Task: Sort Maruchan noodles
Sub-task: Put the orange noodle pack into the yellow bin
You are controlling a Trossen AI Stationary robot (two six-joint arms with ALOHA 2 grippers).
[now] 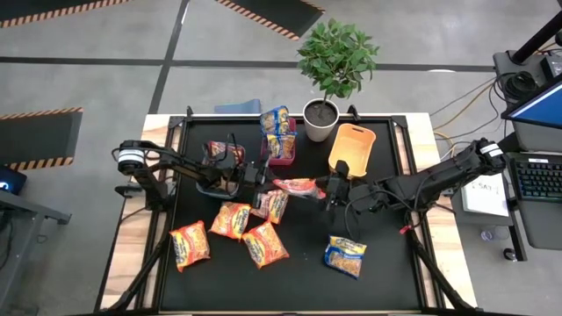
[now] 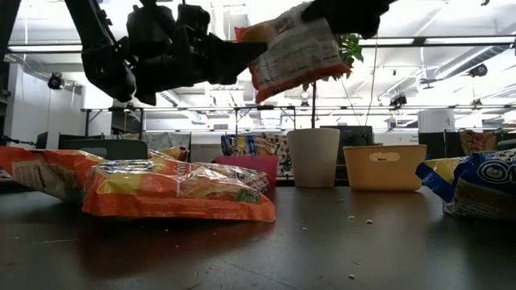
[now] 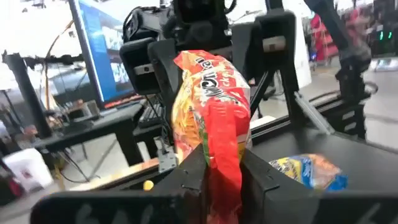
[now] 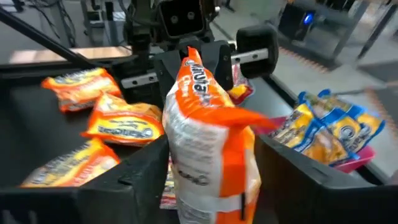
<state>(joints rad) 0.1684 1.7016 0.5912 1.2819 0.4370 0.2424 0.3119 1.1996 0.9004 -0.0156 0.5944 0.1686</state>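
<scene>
**Mid-air handover of a red-orange packet above the table's middle**

A red-orange Maruchan packet (image 1: 299, 186) hangs in the air over the centre of the black table (image 1: 395, 272), stretched between both arms. The left gripper (image 3: 222, 177) has its fingers pinched together on one end seam of the packet. The right gripper (image 4: 211, 180) sits at the opposite end with its fingers standing apart on either side of the wrapper; they flank it rather than press it.

Below and to the near left, four orange packets (image 1: 230, 219) lie loose on the table, and a blue-yellow packet (image 1: 345, 255) lies alone at the near right. At the far side a red bin (image 1: 279, 151) already holds blue-yellow packets, with an empty orange bin (image 1: 352, 147) to its right and a potted plant (image 1: 327, 114) between them.

The packet looks light, and its crinkly film is likely slippery and yielding. The noodle block inside is probably brittle, so a hard squeeze across the middle could crack it. The flat crimped end seam seems the safest hold: thin and stiff enough to pinch. Held by one end only, the packet will probably droop and swing.
</scene>
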